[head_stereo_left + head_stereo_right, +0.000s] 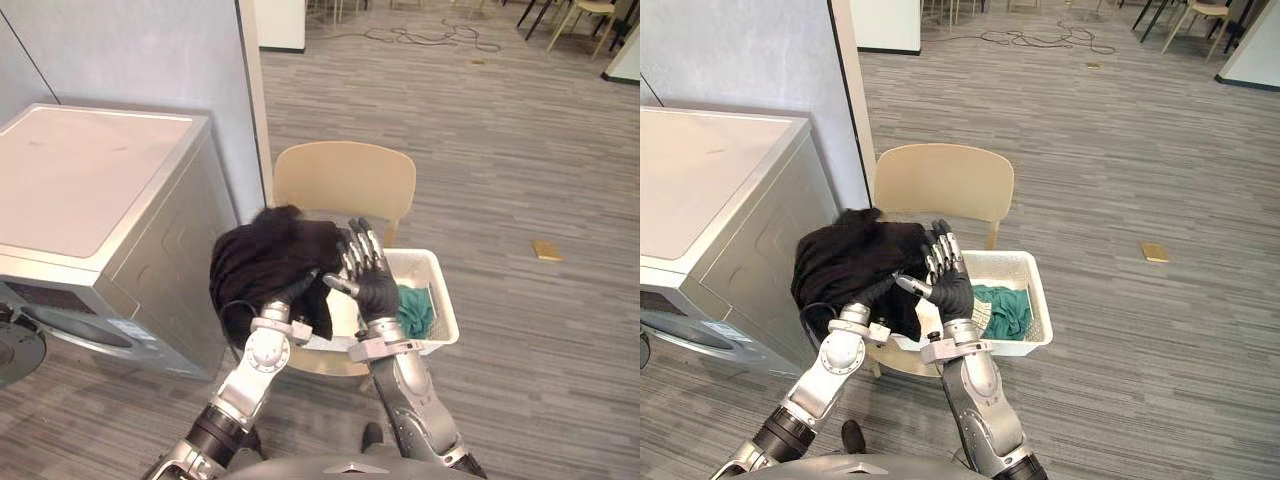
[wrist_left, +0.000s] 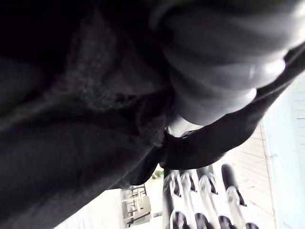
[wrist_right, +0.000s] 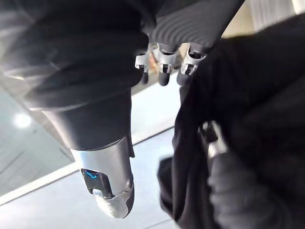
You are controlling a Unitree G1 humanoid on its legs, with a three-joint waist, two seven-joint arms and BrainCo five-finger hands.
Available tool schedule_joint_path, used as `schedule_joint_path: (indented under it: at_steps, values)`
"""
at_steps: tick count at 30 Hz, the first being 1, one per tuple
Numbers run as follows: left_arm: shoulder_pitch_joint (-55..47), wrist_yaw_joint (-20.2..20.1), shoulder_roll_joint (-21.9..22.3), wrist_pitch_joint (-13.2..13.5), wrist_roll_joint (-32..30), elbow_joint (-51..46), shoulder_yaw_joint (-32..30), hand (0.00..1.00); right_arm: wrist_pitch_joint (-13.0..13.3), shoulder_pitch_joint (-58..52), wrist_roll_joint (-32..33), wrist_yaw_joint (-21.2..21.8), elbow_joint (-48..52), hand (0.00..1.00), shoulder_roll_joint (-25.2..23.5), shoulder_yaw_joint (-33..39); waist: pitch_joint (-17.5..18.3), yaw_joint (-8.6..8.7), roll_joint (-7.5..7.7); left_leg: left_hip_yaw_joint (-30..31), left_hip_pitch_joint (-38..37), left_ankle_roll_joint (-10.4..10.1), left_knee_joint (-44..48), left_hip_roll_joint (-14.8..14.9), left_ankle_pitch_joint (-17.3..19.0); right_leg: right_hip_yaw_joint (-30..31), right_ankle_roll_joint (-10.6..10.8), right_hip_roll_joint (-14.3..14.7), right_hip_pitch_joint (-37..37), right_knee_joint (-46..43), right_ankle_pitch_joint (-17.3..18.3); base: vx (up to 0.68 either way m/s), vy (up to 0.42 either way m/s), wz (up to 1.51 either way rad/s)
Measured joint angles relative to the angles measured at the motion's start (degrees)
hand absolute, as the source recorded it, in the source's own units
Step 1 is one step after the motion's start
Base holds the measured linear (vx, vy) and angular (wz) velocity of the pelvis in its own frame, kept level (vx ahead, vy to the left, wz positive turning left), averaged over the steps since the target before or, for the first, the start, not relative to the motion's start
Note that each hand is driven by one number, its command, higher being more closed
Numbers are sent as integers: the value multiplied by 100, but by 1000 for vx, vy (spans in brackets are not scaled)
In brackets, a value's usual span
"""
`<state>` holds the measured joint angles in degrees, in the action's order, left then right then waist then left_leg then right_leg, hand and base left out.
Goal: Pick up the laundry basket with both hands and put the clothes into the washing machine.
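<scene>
The black garment (image 1: 262, 262) is draped over the left hand (image 1: 300, 289), whose fingers are hidden, so its grip cannot be told. The right hand (image 1: 372, 282) is raised beside it, fingers straight and empty, above the laundry basket (image 1: 443, 303) set on the chair (image 1: 345, 180).

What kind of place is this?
Probably a laundry corner set up in an office or lab, not a home: a washing machine stands by a partition wall, a laundry basket sits on a chair, and more chairs stand farther back.

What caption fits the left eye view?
Left hand hidden in black clothes at white basket; right hand open beside them.
</scene>
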<state>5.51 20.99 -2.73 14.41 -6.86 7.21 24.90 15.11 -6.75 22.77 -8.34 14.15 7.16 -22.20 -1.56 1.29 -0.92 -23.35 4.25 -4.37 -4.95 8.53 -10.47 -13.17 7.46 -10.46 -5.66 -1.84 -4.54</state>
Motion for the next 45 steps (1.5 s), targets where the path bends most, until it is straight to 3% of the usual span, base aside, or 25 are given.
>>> schedule_joint_path:
  at_steps: [8, 16, 24, 26, 27, 28, 29, 30, 31, 32, 33, 34, 35, 37, 38, 39, 40, 41, 42, 45]
  values:
    - [-507, 1, 5, 41, 111, -382, -759, 100, -11, 9, -637, -594, 16, 0, 2, 1845, 138, 66, -204, -21, -61, -10, 0, 15, 27, 82, -7, 50, 99, 123, -5, 4, -3, -1]
    - [-769, -8, 112, 70, 226, -893, -1212, 100, -3, -335, -738, -949, 61, 0, -436, 2891, 167, 110, -264, -28, -135, -57, 3, 40, 75, 118, -26, 92, 200, 208, -19, 18, -8, 0]
    - [-1053, -7, 302, 192, 453, -1327, -1985, 100, -36, -23, -1242, -1740, -547, 0, -425, 4410, 93, 85, -272, 213, 147, 21, 334, 157, 76, -79, -85, 163, 251, 183, -65, 15, -18, 14]
    - [-1057, 59, 356, 215, 521, -1509, -2053, 100, -136, 174, -1432, -2133, -631, 0, -369, 4716, -64, 79, -414, 428, 595, 132, 772, 422, 318, -314, -191, 358, 134, -97, 86, -108, -76, 66]
    - [-1054, 106, 334, 215, 557, -1525, -2071, 100, -174, 181, -1435, -2221, -621, 0, -376, 4747, -123, 121, -432, 311, 701, 328, 872, 535, 490, -315, -295, 543, 176, -111, 167, -90, -116, 67]
    - [-1041, 123, 327, 215, 560, -1527, -2095, 100, -187, 184, -1434, -2236, -614, 0, -414, 4756, -158, 173, -345, 79, 712, 611, 1011, 571, 714, -293, -390, 548, 250, -10, 210, -86, -106, 99]
    - [-982, 133, 351, 228, 562, -1547, -2147, 100, -175, 216, -1425, -2203, -611, 0, -446, 4773, -319, 159, -191, -432, 896, 922, 1992, 877, 1134, -561, -453, 421, 308, 8, 182, -79, -39, 75]
    - [-1004, 137, 404, 246, 563, -1551, -2109, 100, -176, 262, -1423, -2149, -578, 0, -420, 4800, -350, 55, -299, -769, 979, 1031, 3464, 1312, 1381, -644, -473, 432, 328, -199, 175, -63, 5, 52]
    - [-1023, 132, 402, 246, 562, -1551, -2069, 100, -173, 261, -1416, -2069, -505, 0, -429, 4762, -366, 35, -335, -925, 917, 1077, 4055, 1476, 1488, -681, -503, 474, 359, -274, 204, -32, 27, 48]
    - [-1048, 109, 400, 262, 553, -1552, -2005, 100, -86, 185, -1411, -1923, -277, 0, -445, 4724, -335, 73, -560, -1155, 947, 1037, 4163, 1595, 1578, -923, -540, 580, 346, -538, 312, -9, -16, 121]
    - [-991, 112, 359, 320, 544, -1590, -2003, 100, 23, 140, -1410, -1790, -152, 0, -493, 4696, -316, 282, -356, -1045, 879, 923, 3159, 1011, 1338, -1072, -617, 428, 233, -593, 589, -60, -28, 158]
    - [-948, 120, 309, 352, 549, -1589, -2039, 100, 80, 149, -1409, -1731, -106, 0, -551, 4718, -303, 396, -217, -1016, 721, 1109, 2977, 851, 1495, -1207, -598, 244, 177, -527, 562, -125, -24, 144]
    - [-911, 192, 325, 414, 545, -1563, -2086, 100, 135, 192, -1412, -1593, -14, 0, -602, 4710, -316, 271, -209, -1516, 522, 1289, 4146, 1276, 2242, -1496, -609, 239, 164, -535, 387, -97, -29, 104]
    - [-956, 269, 338, 420, 538, -1493, -2048, 100, 268, 211, -1414, -1544, 256, 0, -664, 4702, -355, 250, -295, -1673, -79, 813, 4310, 1574, 2362, -1881, -647, 352, 275, -489, 313, -48, 12, 99]
    - [-963, 265, 347, 419, 531, -1475, -1989, 100, 364, 234, -1411, -1545, 302, 0, -657, 4717, -323, 303, -366, -1624, -292, 290, 3932, 1577, 2451, -2114, -640, 368, 255, -483, 267, -68, 150, 117]
    - [-939, 255, 360, 421, 475, -1472, -1986, 100, 408, 316, -1410, -1537, 304, 0, -659, 4728, -292, 355, -456, -1617, -477, -287, 3204, 1373, 2625, -2352, -635, 344, 182, -483, 171, -129, 243, 108]
    - [-943, 251, 331, 423, 416, -1444, -2012, 100, 426, 386, -1412, -1507, 300, 0, -710, 4717, -322, 335, -392, -1686, -536, -479, 2760, 1198, 2710, -2452, -624, 262, 126, -478, 74, -194, 307, 89]
    - [-972, 231, 309, 423, 385, -1277, -2024, 100, 439, 414, -1416, -1433, 357, 0, -851, 4698, -379, 315, -183, -1698, -542, -348, 2494, 852, 2508, -2509, -613, -10, 127, -448, -105, -218, 322, 68]
    - [-1013, 220, 313, 421, 384, -1126, -2033, 100, 469, 405, -1415, -1404, 500, 0, -877, 4705, -360, 317, -125, -1593, -536, -221, 2240, 530, 2426, -2541, -568, -189, 148, -362, -251, -185, 263, 61]
    - [-1082, 184, 344, 421, 370, -1070, -2037, 100, 528, 404, -1416, -1340, 639, 0, -876, 4702, -374, 339, -143, -1419, -513, -64, 1971, 78, 2336, -2535, -563, -558, 161, -315, -588, -135, 261, 48]
